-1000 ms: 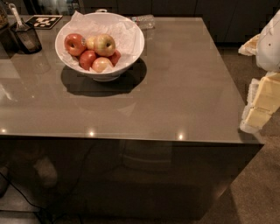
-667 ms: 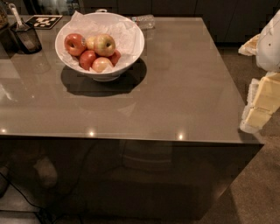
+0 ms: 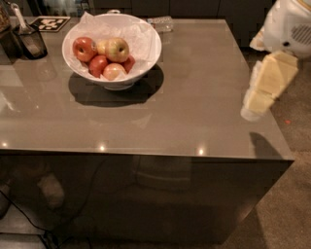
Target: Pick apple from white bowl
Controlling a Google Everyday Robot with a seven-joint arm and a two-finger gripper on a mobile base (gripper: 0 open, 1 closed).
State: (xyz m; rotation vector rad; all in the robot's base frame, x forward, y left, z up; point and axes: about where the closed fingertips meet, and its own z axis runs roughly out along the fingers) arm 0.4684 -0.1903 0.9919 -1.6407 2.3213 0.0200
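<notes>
- A white bowl [image 3: 147, 62] lined with crumpled white paper [image 3: 141, 34] sits toward the far left of a glossy grey-brown table [image 3: 194, 87], casting a dark shadow on the surface in front of it.
- The apple [image 3: 117, 49], yellow-green with a red-orange blush, rests high in the middle of the bowl and is the largest fruit in the pile.
- A small pale yellow apple [image 3: 101, 46] lies against its left side, with a red apple [image 3: 83, 48] beyond that at the left of the bowl.
- Three more apples crowd the front of the bowl: one at front left [image 3: 98, 64], one at the very front [image 3: 114, 71] and one tucked at right [image 3: 129, 63] under the large apple.
- The robot's gripper [image 3: 253, 104] hangs at the right edge of the table, well apart from the bowl and touching nothing in it; how its grip is set cannot be told from this angle.
- The gripper's pale, blocky finger hangs down from the gripper's white housing [image 3: 291, 24] in the upper right corner.
- A small dark container [image 3: 30, 44] holding a utensil [image 3: 18, 14] stands at the table's far left, near a black-and-white marker card [image 3: 51, 23].
- A clear, flat object [image 3: 160, 23] lies at the far edge behind the bowl.
</notes>
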